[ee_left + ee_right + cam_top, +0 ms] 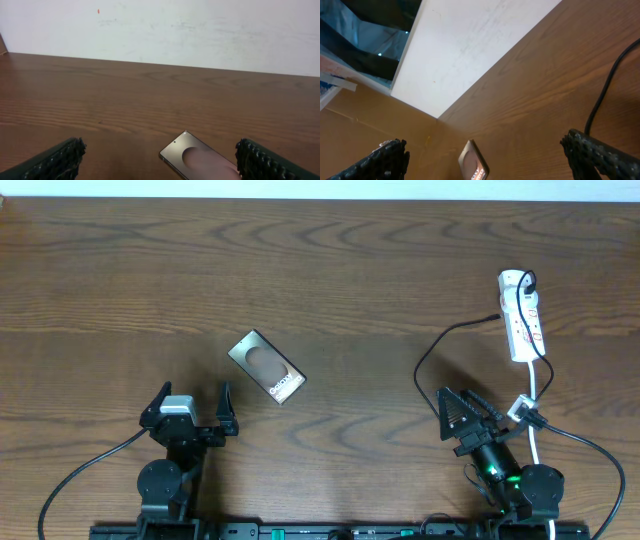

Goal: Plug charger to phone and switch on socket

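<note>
Left gripper (194, 395) and right gripper (468, 408) sit at the near table edge, both claws spread wide and empty. Phone (266, 367) lies flat, angled, just ahead of the left gripper. Charger (446, 332) cable curves from beside the right gripper toward the socket (521, 315), far right.

The right gripper (485, 146), spread wide, sits well away from the phone (474, 165); the charger (605, 84) lies nearby.

Looks like a robotics lab bench: bare wood-grain tabletop (320, 270), plain white wall (200, 30), left arm base (160, 480) and right arm base (535, 490) at its near edge
</note>
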Tool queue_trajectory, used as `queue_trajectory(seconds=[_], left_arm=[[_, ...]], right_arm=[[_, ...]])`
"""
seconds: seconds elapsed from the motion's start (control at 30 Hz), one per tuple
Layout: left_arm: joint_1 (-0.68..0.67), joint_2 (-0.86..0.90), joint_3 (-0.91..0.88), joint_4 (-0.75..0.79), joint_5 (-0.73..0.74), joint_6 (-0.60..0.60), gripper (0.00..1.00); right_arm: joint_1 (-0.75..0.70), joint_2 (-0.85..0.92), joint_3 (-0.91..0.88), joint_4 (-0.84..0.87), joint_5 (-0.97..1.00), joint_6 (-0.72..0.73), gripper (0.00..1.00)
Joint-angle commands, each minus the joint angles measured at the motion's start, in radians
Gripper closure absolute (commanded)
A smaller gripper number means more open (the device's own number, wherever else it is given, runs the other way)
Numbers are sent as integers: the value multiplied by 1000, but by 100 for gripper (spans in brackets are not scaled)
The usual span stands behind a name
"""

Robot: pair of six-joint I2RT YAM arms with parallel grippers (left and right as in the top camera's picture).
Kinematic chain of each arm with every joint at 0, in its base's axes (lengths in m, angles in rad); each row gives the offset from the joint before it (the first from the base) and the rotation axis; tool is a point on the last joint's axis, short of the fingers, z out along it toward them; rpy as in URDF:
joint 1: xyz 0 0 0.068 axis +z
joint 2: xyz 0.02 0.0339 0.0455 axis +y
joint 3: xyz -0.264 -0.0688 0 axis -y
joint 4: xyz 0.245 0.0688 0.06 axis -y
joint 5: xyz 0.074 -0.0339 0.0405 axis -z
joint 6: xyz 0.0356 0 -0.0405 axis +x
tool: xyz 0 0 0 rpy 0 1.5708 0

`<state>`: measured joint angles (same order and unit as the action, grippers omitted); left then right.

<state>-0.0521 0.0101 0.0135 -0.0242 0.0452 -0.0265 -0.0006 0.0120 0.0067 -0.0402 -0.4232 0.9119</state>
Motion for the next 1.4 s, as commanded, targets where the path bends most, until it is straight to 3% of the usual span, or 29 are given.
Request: queue_trajectory(seconds=[0.0, 1.13, 1.37], left_arm=[[5, -6, -10, -48, -39, -5, 2], [5, -6, 22, -95, -28, -6, 2], [5, 16, 45, -147, -27, -82, 2]], right_arm=[[1, -5, -1, -5, -6, -11, 1], [1, -5, -2, -5, -6, -11, 1], [1, -5, -2, -5, -6, -11, 1]])
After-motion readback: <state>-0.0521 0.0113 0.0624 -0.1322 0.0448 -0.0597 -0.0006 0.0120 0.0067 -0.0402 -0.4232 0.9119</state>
